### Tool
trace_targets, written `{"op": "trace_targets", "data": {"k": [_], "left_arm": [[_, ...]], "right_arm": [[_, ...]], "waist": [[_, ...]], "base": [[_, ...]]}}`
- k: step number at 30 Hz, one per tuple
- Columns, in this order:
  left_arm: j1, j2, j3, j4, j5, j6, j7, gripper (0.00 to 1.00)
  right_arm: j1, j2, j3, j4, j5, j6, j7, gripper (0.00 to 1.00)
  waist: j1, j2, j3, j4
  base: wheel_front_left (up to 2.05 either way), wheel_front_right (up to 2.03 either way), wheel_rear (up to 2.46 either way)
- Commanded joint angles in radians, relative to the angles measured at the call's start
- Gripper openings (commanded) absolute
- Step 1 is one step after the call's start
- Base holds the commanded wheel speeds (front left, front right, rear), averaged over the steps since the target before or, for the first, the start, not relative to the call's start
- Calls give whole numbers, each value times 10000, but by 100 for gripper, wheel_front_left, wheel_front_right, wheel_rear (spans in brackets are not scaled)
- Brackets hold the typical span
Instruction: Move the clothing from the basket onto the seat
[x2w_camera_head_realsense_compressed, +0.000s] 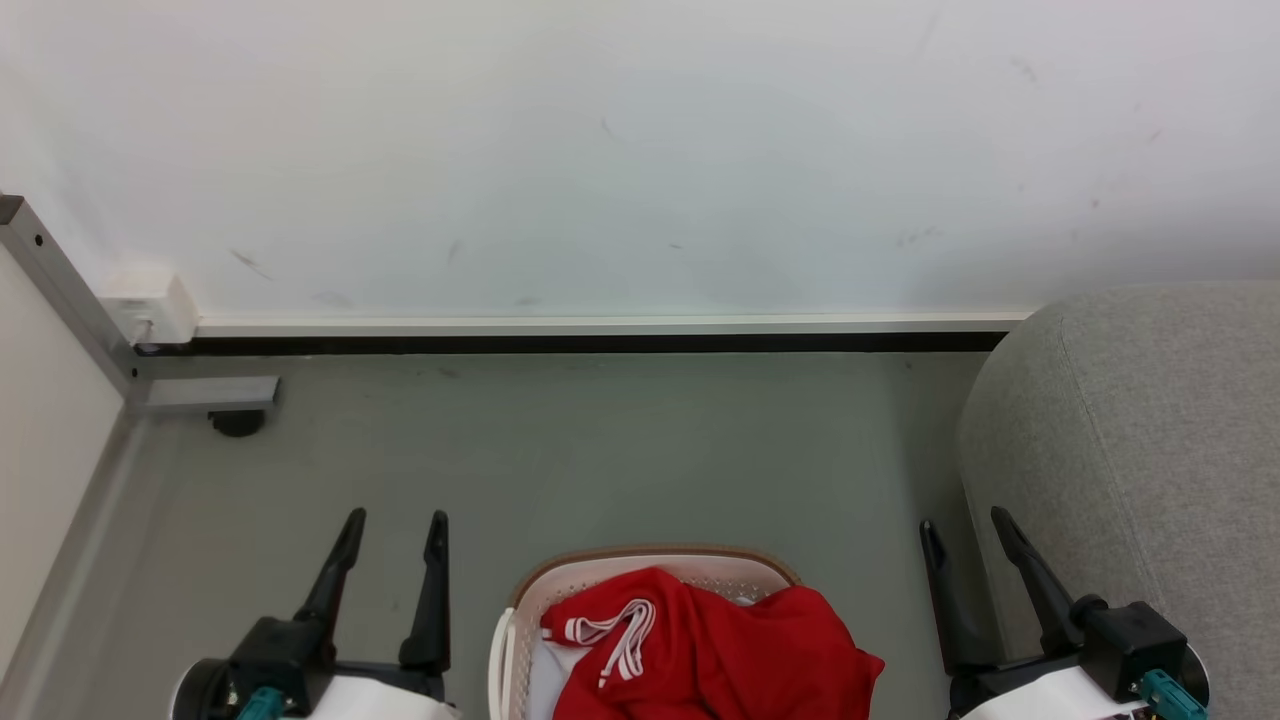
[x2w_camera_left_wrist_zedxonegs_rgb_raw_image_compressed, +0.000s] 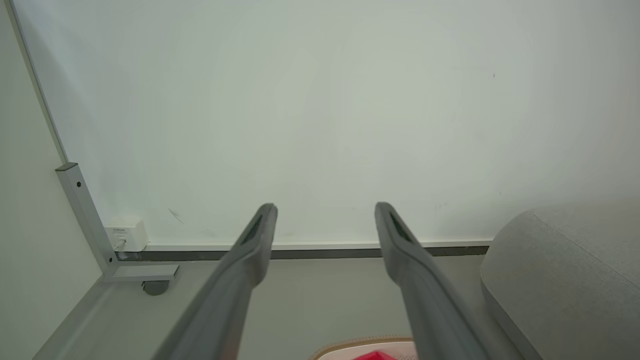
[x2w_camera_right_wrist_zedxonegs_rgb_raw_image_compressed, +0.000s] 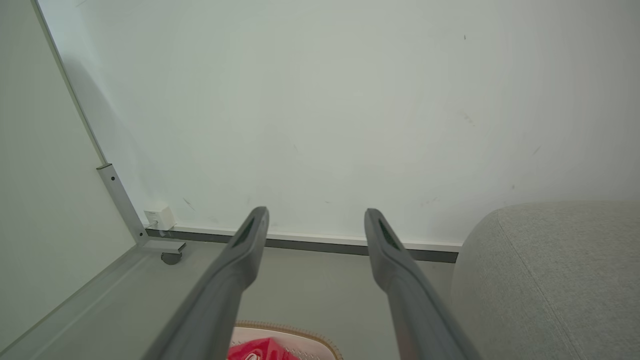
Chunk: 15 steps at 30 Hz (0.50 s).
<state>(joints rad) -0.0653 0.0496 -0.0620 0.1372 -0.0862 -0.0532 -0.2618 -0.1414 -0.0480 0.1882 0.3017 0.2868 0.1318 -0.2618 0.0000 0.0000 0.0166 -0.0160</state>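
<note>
Red clothing (x2w_camera_head_realsense_compressed: 720, 650) with white stripe trim is heaped in the white basket (x2w_camera_head_realsense_compressed: 560, 585) with a tan rim, at the bottom middle of the head view. The light grey seat (x2w_camera_head_realsense_compressed: 1140, 440) rises at the right. My left gripper (x2w_camera_head_realsense_compressed: 395, 520) is open at the lower left, left of the basket, with nothing between its fingers. My right gripper (x2w_camera_head_realsense_compressed: 965, 520) is open at the lower right, between the basket and the seat. In the left wrist view the open left gripper (x2w_camera_left_wrist_zedxonegs_rgb_raw_image_compressed: 325, 207) points at the wall, with the basket rim (x2w_camera_left_wrist_zedxonegs_rgb_raw_image_compressed: 350, 345) and the seat (x2w_camera_left_wrist_zedxonegs_rgb_raw_image_compressed: 565, 280) below. The right wrist view has the open right gripper (x2w_camera_right_wrist_zedxonegs_rgb_raw_image_compressed: 316, 212), clothing (x2w_camera_right_wrist_zedxonegs_rgb_raw_image_compressed: 255, 347) and seat (x2w_camera_right_wrist_zedxonegs_rgb_raw_image_compressed: 545, 280).
A white wall (x2w_camera_head_realsense_compressed: 640, 150) with a dark baseboard (x2w_camera_head_realsense_compressed: 600, 343) closes the far side. A grey metal frame post with a foot (x2w_camera_head_realsense_compressed: 215, 395) and a small white box (x2w_camera_head_realsense_compressed: 150, 305) stand at the left corner. Grey floor (x2w_camera_head_realsense_compressed: 600, 450) lies between the basket and the wall.
</note>
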Motion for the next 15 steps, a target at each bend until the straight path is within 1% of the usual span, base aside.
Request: {"op": "trace_targets", "data": {"k": [1,15], "left_arm": [[-80,23,11,-46,87,-36,-32,100],[18,20,6,-83,-76,42,-30,100]], "right_arm": [[-123,-45,12,29,-101,-21,-41,100],[-112,-43,42,-6,150,-21,-41,100]], "waist": [[0,0,9,4],[0,0,32,-28]], "base": [[0,0,0],[0,0,0]]}}
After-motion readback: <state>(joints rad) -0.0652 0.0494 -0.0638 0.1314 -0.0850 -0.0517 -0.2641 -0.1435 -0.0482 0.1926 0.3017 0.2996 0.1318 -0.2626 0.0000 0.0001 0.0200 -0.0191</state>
